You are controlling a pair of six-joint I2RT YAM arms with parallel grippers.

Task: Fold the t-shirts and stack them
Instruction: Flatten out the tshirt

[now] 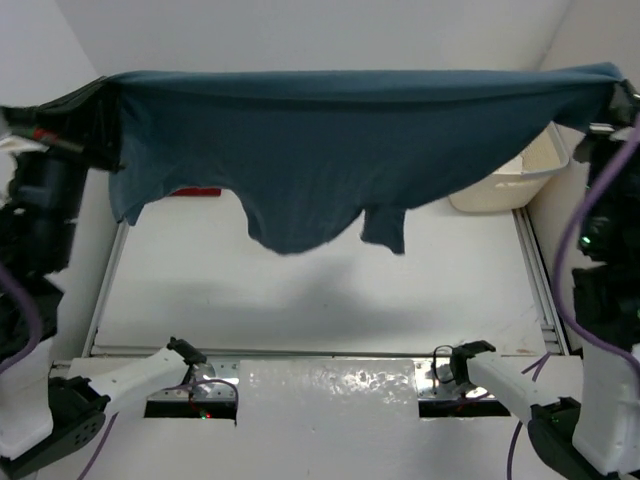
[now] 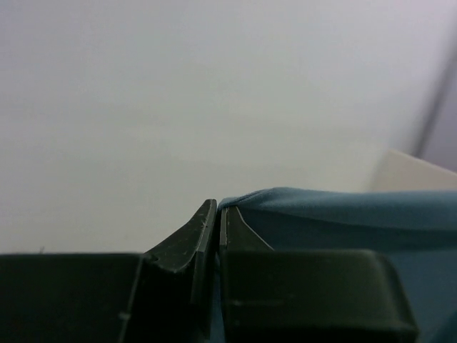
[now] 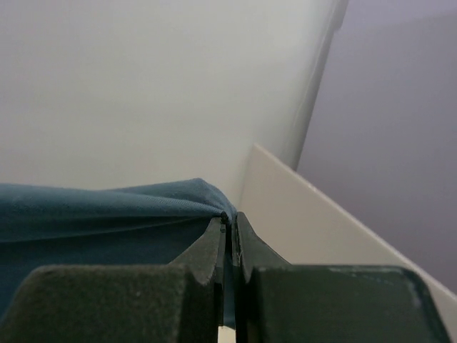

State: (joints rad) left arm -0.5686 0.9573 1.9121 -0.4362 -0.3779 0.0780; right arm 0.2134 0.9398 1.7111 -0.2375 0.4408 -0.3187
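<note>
Bases of the two arms sit at the near edge of the worktop, the left arm and the right arm on either side of a shiny, crinkled plate. Beyond them the middle of the white worktop lies in the soft shadow of the slate blue-grey t-shirt, which hangs in the air well above the worktop, pulled out wide between the two raised grippers. Its upper edge runs almost straight from one side of the worktop to the other. Below that line the cloth sags in uneven lobes, the lowest of them over the worktop's middle, and none is seen to touch the surface. The left gripper is high over the worktop's left side, its jaws pinched shut on one end of the t-shirt; in the left wrist view the left gripper has its tips pressed together with the blue fabric bunched against them. The right gripper is high over the worktop's right side and is likewise clamped tight on the other end; the right wrist view shows the right gripper with the cloth gathered into the thin seam between its tips. Toward the worktop's far left a red strip peeks out under the hanging hem, too little of it showing to tell what it is. At the worktop's far right corner stands a cream laundry basket, partly hidden behind the t-shirt.
</note>
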